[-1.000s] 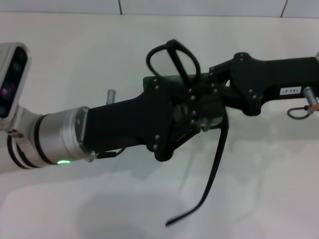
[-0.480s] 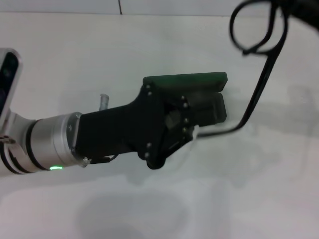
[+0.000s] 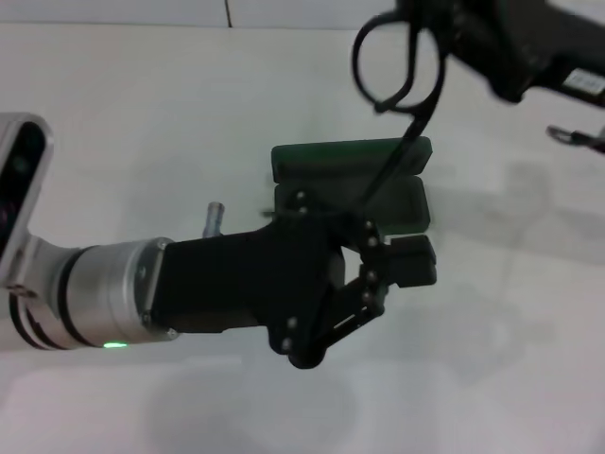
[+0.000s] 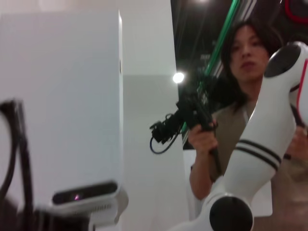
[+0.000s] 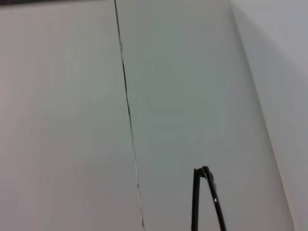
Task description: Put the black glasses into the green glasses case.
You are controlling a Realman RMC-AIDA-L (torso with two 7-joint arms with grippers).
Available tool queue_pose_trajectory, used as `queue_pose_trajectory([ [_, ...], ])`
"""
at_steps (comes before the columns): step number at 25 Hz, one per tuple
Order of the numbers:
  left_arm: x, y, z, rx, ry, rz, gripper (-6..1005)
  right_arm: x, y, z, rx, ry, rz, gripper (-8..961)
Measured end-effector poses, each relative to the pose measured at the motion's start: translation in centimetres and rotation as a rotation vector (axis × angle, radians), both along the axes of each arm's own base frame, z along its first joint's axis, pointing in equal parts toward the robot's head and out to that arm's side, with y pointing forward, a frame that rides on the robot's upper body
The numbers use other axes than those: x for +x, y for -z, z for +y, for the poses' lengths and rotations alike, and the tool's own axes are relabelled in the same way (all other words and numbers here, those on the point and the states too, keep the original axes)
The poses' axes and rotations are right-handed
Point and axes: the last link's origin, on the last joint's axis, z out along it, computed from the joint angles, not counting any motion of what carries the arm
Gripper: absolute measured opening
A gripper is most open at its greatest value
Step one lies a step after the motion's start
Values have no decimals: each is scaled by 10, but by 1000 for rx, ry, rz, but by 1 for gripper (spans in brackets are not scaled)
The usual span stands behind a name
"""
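Jaws first: the left gripper [image 3: 392,279], centre of the head view, has its linkage fingers nearly closed, one pad sitting just below the green glasses case [image 3: 352,184]; it is not gripping the case. The right gripper's own jaws can't be made out at the upper right edge of the frame, but the black glasses [image 3: 402,61] hang from that arm, so it carries them; whether clamped or hooked, can't tell. Key relation: the glasses sit above and slightly right of the case in the picture, lens rings at top centre-right, one long temple arm slanting down-left until its tip crosses over the case's open top edge. The frame's long axis runs steeply, near vertical in the frame, while the case lies w/ its long axis left-right, so the two are roughly crosswise. The right arm is the one nearer the glasses; the left arm is nearer the case. Judgement: the next move likely needs the glasses turned to match the case's length, then lowered in. Vs half a sec ago: the glasses have shifted left toward the case, and the left gripper has dropped lower in the frame, off the case, fingers still nearly closed. The right wrist view shows only a thin bit of black frame [image 5: 204,192] against a pale surface.
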Motion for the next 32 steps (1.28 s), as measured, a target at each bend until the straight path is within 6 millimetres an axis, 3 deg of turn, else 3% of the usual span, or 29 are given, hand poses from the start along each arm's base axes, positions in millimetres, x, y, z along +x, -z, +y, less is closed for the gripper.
queue_pose_trajectory([
  [9, 2, -5, 3, -5, -45, -54, 54, -3, 25, -3, -42, -20, -99, 70],
  [19, -12, -9, 9, 21, -192, -100, 54, -6, 51, -10, -107, -57, -211, 70],
  [32, -16, -5, 12, 14, -233, -71, 55, -12, 58, -13, -131, -93, -239, 70],
])
